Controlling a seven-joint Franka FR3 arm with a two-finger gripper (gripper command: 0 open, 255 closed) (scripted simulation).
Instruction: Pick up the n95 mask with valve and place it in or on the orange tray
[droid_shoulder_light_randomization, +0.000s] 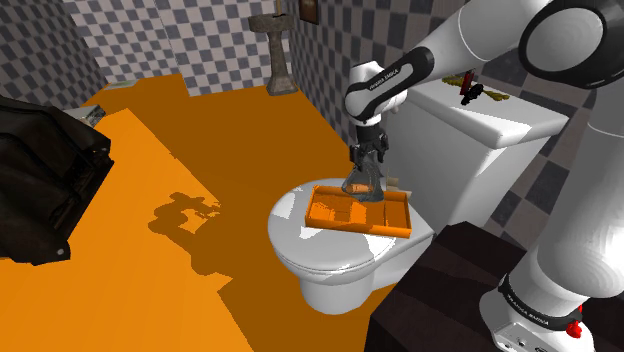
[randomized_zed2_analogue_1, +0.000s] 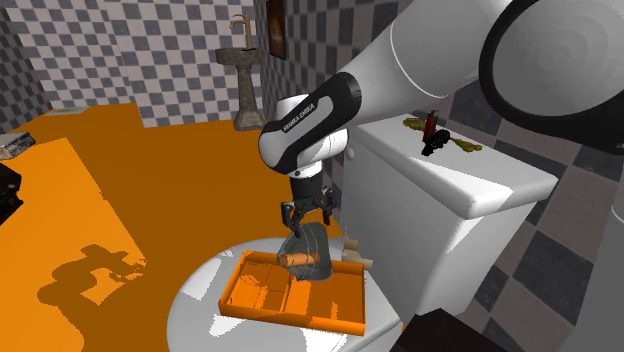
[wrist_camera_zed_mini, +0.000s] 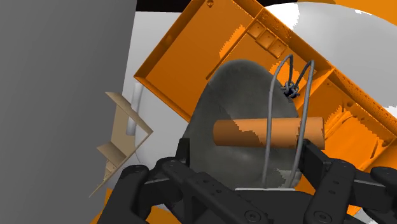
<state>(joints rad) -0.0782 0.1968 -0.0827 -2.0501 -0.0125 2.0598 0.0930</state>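
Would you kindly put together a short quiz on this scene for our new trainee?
1. True or false: the gripper is shut on the grey mask.
2. The orange tray rests on: A) the floor, B) the closed toilet lid, C) the sink.
3. Fill in: small dark items lie on top of the toilet's ____.
Key: 1 true; 2 B; 3 tank.

My gripper (randomized_zed2_analogue_1: 308, 218) is black, the mask (wrist_camera_zed_mini: 238, 95) grey with an orange valve (wrist_camera_zed_mini: 254, 133), the tray (wrist_camera_zed_mini: 188, 54) orange, the toilet (droid_shoulder_light_randomization: 335, 265) white, the walls (droid_shoulder_light_randomization: 160, 40) grey-checked.
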